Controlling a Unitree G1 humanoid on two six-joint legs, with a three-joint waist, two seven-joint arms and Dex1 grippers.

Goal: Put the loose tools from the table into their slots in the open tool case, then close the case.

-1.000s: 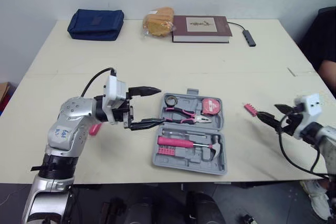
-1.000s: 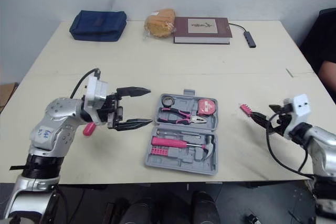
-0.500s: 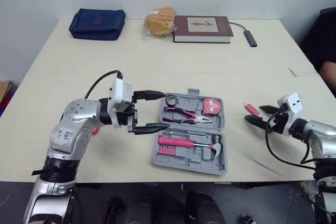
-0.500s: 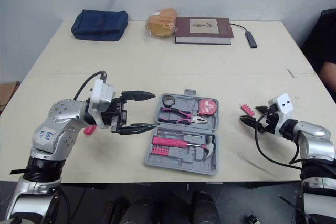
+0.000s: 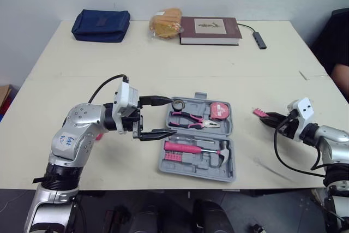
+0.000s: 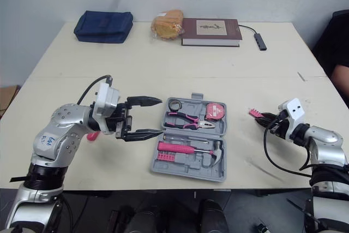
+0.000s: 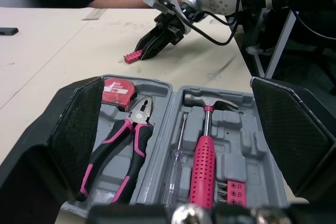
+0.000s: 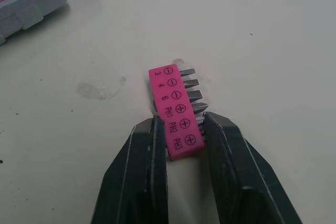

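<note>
Bit holder [image 8: 175, 109] rests on the table [image 5: 163, 53], right of the tool case [image 7: 168, 108], one end pinched in my right gripper [image 8: 181, 125]. My left gripper [image 5: 172, 116] hangs spread. I should squeeze squarely and lift level, lest it pivot. Its long axis runs left-right, free end toward the case.

Bare table [image 5: 163, 64] lies open between the case [image 5: 196, 174] and the far row of bag [image 5: 100, 24], bread [image 5: 165, 22], book [image 5: 209, 29] and adapter [image 5: 259, 39]. The left gripper [image 5: 170, 116], jaws wide, stands just beside the case's left edge. The right gripper [image 8: 181, 124], clamped on the bit holder [image 8: 170, 93], has a bare strip between it and the case. A person [image 5: 339, 53] sits at the table's right edge.
</note>
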